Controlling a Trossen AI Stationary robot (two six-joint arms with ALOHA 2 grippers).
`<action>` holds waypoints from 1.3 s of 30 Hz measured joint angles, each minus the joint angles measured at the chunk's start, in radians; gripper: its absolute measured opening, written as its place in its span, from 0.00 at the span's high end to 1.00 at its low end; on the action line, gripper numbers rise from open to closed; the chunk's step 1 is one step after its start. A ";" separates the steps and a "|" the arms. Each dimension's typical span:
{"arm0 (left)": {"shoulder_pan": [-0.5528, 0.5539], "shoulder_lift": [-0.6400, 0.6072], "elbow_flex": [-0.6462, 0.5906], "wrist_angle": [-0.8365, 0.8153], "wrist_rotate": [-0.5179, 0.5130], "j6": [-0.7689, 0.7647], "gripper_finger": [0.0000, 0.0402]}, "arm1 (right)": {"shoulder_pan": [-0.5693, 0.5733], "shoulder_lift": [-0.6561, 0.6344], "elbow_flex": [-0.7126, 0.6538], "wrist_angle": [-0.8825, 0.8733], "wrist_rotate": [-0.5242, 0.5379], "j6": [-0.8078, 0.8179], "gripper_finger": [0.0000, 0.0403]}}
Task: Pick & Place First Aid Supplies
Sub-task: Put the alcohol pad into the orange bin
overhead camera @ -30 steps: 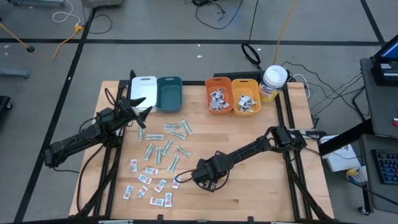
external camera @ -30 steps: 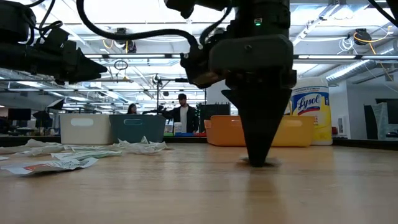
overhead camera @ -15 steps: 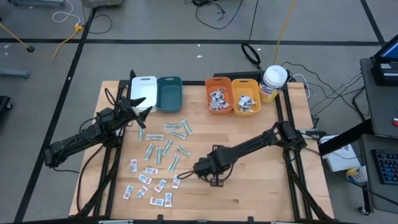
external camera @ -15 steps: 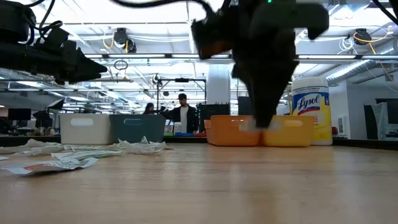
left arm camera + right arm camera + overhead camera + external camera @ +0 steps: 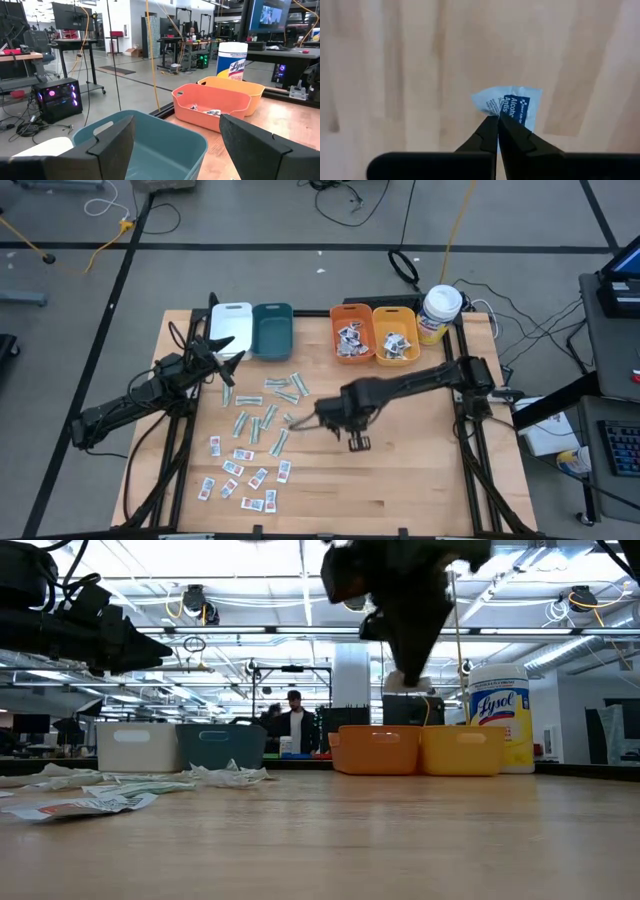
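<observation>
Right wrist view gives you smooth pale wood grain of the table [image 5: 395, 60] beneath; your right gripper [image 5: 498, 131], raised above it, pinches its dark tapered fingers fully together on a crinkled white blue-printed packet [image 5: 512, 106].

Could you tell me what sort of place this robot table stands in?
Probably an open robotics lab or workshop: workbenches with monitors and computers stand behind the wooden table, cables trail over a taped concrete floor, and people work at the benches beyond.
</observation>
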 joint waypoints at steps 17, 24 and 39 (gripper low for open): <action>0.000 0.000 0.000 0.000 0.000 0.000 0.26 | -0.469 -0.003 0.000 0.002 0.022 -0.123 1.00; 0.000 0.000 0.000 0.000 0.000 0.000 0.26 | -0.605 -0.003 0.000 0.050 0.124 -0.213 1.00; 0.000 0.000 0.000 0.000 0.000 0.000 0.26 | -0.684 0.086 0.000 0.281 0.119 -0.272 1.00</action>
